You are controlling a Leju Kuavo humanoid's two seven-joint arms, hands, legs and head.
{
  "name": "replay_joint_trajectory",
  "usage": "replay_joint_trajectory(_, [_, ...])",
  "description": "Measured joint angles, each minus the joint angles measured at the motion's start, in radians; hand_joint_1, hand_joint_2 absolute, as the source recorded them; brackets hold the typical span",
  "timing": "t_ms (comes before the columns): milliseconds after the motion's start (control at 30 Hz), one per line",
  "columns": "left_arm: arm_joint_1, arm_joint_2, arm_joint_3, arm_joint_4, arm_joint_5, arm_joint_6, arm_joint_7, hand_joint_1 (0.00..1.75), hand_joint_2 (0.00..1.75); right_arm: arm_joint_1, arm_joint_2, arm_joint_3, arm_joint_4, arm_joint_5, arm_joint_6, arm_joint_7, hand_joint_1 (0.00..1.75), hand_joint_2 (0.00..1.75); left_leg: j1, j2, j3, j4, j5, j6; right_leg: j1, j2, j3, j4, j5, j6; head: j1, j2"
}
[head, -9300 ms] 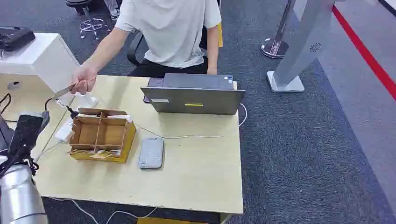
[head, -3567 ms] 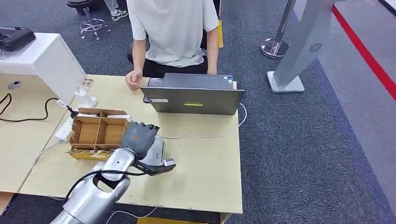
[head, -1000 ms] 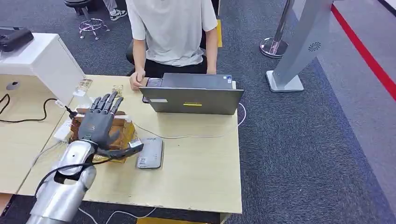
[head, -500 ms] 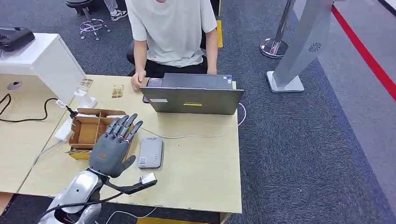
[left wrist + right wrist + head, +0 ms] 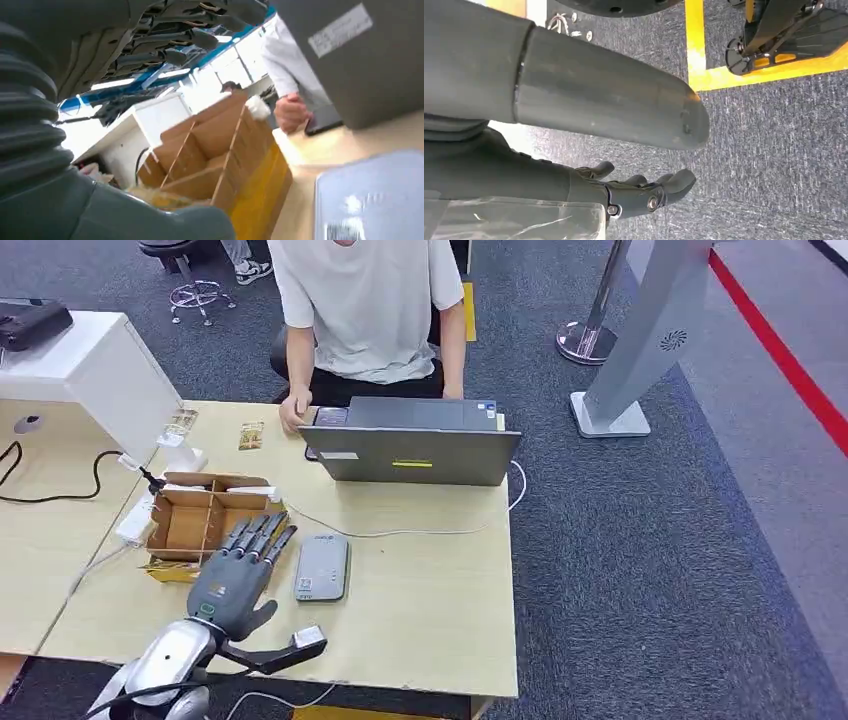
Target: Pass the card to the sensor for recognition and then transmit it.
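Seemingly the card (image 5: 250, 435) is the small brownish slip lying flat at the far side of the surface (image 5: 430, 590), though it is too small in the head view to be sure. Its long axis runs roughly away from the robot, and it rests just beside the person's hand (image 5: 291, 421) and near the laptop (image 5: 413, 453).

From the left robot hand (image 5: 240, 575) it lies straight ahead and well apart, with the cardboard box (image 5: 210, 525) between them. The grey sensor (image 5: 322, 568) sits just beside that robot hand, on its inner side. The left robot hand is empty, its fingers spread and stretched forward above the near part of the surface. By my judgement it is the nearer one to both card and sensor, and any reach for the card must clear the box.

The left wrist view adds the box's dividers (image 5: 225, 160) seen from low down, and the sensor's corner (image 5: 375, 200) just beside the yellow box wall. The right wrist view shows the right robot hand (image 5: 639, 195) hanging over carpet, fingers loosely apart and holding nothing.
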Motion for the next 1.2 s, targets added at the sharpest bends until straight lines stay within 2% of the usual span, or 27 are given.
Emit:
replay_joint_trajectory(200, [0.076,0.005,0.042,0.000,-0.003,0.012,0.010,0.00,1.75,0.000,0.000,-0.011,0.000,0.000,-0.006,0.003,0.00,0.00,0.000,0.000,0.000,0.000,0.000,0.000,0.000,0.000,0.000,0.000,0.000,0.000,0.000,0.000])
replay_joint_trajectory(633, [0.142,0.012,0.118,-0.002,0.008,0.039,0.031,0.00,1.75,-0.001,0.000,-0.016,0.000,0.003,-0.006,-0.006,0.00,0.00,0.000,-0.001,0.000,0.000,0.000,0.000,0.000,-0.001,0.000,0.000,0.000,0.000,0.000,0.000])
replay_joint_trajectory(1067, [0.147,-0.003,0.197,-0.002,0.005,0.095,0.015,0.00,1.75,-0.001,0.000,-0.016,0.000,0.017,-0.006,-0.011,0.00,0.00,0.000,-0.001,0.000,0.000,0.000,0.000,0.000,-0.001,0.000,0.000,0.000,0.000,0.000,0.000])
replay_joint_trajectory(1200, [0.146,-0.010,0.214,-0.001,0.003,0.110,0.008,0.00,1.75,-0.002,0.000,-0.033,0.000,-0.017,0.012,-0.017,0.00,0.00,0.000,-0.001,0.000,0.000,0.000,0.000,0.000,-0.001,0.000,0.000,0.000,0.000,0.000,0.000])
